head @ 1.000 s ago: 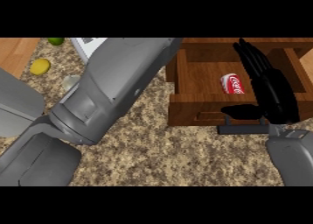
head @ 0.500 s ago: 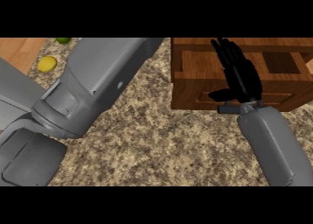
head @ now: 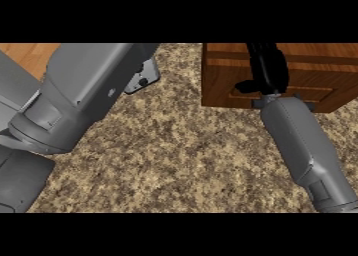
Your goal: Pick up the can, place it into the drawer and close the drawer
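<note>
Right robot hand (head: 266, 67): black, at the upper right of the head view, fingers straight and held together, laid flat against the front of the wooden drawer (head: 315, 80); thumb sticks out to the left. Grey forearm runs from the lower right edge up to it.

Drawer: brown wood, panelled front, set on the speckled counter (head: 182, 145) at the upper right; its inside is not visible from here.

Can: not in sight; whether it lies inside the drawer cannot be told.

Left arm: large grey forearm filling the left side, slanting up toward the top centre. Left robot hand itself hidden, so its fingers cannot be judged.

Small grey part with dark holes (head: 141, 80): beside the left forearm, unidentified.
</note>
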Tool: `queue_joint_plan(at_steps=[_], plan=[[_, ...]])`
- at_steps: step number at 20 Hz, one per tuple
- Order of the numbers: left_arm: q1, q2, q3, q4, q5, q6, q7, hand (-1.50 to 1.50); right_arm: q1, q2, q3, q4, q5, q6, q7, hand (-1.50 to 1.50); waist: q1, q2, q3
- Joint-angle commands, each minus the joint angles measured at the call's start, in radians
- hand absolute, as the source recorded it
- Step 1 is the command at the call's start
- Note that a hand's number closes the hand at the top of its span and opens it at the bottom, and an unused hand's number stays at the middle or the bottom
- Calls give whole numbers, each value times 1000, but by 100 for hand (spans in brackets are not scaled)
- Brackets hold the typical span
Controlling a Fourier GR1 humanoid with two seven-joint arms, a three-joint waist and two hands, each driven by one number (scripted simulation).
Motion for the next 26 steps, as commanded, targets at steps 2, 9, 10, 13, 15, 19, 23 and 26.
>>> queue_joint_plan(at_steps=[2,9,10,13,15,19,23,26], plan=[[35,56,-9,-78,-11,-15,60,-150,-127,-12,-54,185,20,-95,-11,-150,27,0,0],[137,68,-36,-174,-32,-27,71,-150,-300,-42,-97,318,21,-117,-21,-150,43,5,0],[159,93,-24,-207,-23,-24,78,-150,-266,-29,-95,343,30,-163,-24,-150,46,3,0],[166,87,-31,-245,-24,-37,89,-150,-337,-32,-110,380,28,-154,-9,-150,63,11,0],[202,114,-25,-259,-24,-40,87,-150,-369,-25,-122,391,10,-137,-27,-150,60,13,0],[236,123,-42,-336,-29,-35,127,-150,-397,-6,-162,386,-39,-127,-62,-150,58,1,1],[289,152,-47,-374,-37,-50,115,-150,-393,-4,-227,372,-122,-111,-174,-150,49,8,2],[345,165,-42,-432,-27,-48,119,-150,-403,-2,-233,390,-120,-114,-198,-150,57,5,1]])
